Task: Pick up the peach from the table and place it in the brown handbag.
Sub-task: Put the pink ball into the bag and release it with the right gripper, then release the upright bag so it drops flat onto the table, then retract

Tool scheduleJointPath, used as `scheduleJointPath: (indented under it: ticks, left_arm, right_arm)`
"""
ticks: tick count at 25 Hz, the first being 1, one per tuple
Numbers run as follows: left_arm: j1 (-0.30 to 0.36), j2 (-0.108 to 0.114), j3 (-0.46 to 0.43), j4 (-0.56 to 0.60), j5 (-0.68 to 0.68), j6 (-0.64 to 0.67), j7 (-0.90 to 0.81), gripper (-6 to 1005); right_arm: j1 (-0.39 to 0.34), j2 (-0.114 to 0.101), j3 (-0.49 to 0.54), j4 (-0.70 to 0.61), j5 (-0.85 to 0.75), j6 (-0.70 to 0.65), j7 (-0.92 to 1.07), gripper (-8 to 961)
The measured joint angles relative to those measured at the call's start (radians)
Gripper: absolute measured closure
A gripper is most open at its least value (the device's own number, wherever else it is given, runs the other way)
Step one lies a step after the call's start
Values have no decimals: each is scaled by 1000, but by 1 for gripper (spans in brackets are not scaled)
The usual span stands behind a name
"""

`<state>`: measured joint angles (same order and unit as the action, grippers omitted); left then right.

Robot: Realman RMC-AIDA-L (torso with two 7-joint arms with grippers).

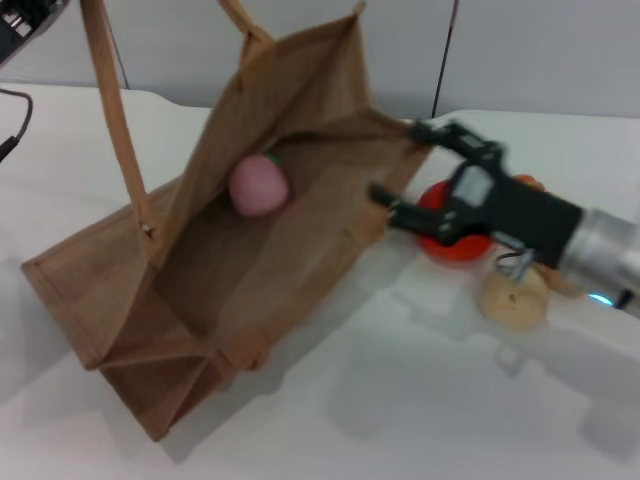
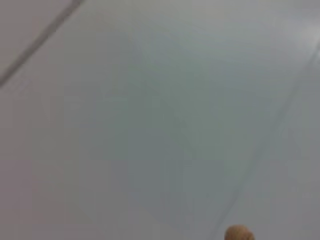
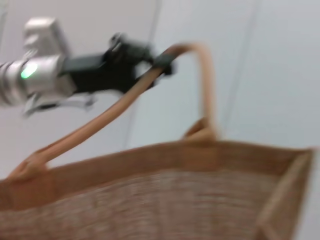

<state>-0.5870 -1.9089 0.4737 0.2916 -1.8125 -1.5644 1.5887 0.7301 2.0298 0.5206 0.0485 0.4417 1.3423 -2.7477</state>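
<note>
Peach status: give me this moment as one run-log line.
peach: inside handbag | right gripper: jaws open, empty, at bag's rim | left gripper: holding bag handle up

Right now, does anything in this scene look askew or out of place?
Yes: the tan-brown woven jute handbag leans tilted rather than standing square, one looped handle held up by the left gripper. The small pink peach lies inside it. The right gripper, open, sits at the bag's rim.
</note>
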Motion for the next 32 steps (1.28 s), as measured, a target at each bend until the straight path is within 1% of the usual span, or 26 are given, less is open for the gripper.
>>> scheduleJointPath:
  ticks: [3, 5, 9, 10, 11, 15, 19, 21, 24, 26, 32]
  left_arm:
    - [1, -1, -25, -30, 0, 32, 69, 847]
    - [2, -7, -42, -39, 0, 64, 118, 845]
    - [1, -32, -76, -47, 0, 114, 215, 842]
    - [-2, -46, -80, -48, 0, 145, 274, 841]
    - [-2, -46, -80, -48, 0, 145, 274, 801]
    - [-9, -71, -77, -49, 6, 198, 396, 640]
    - [-21, -91, -68, -55, 31, 213, 503, 471]
    - [-29, -97, -67, -58, 58, 212, 539, 387]
    - [-36, -105, -67, -58, 96, 211, 579, 378]
    - [-46, -112, -67, -58, 153, 207, 631, 373]
    - [-66, -118, -59, -77, 228, 210, 709, 359]
  right_arm:
    - [-49, -1, 84, -15, 1, 54, -18, 61]
    - [-79, -1, 136, -23, 1, 80, -23, 62]
    - [-122, 3, 238, -38, 2, 103, -24, 62]
    - [-141, 4, 287, -40, 2, 104, -24, 62]
    - [-141, 4, 287, -40, 2, 104, -24, 63]
    - [-165, 6, 353, -42, 2, 97, -25, 63]
    - [-184, 7, 406, -43, 2, 95, -25, 64]
    - [-192, 7, 425, -47, 2, 95, -25, 64]
    - [-196, 8, 442, -55, 2, 94, -25, 65]
    - [-196, 9, 446, -61, 2, 94, -24, 66]
    - [-196, 10, 447, -64, 2, 94, -20, 69]
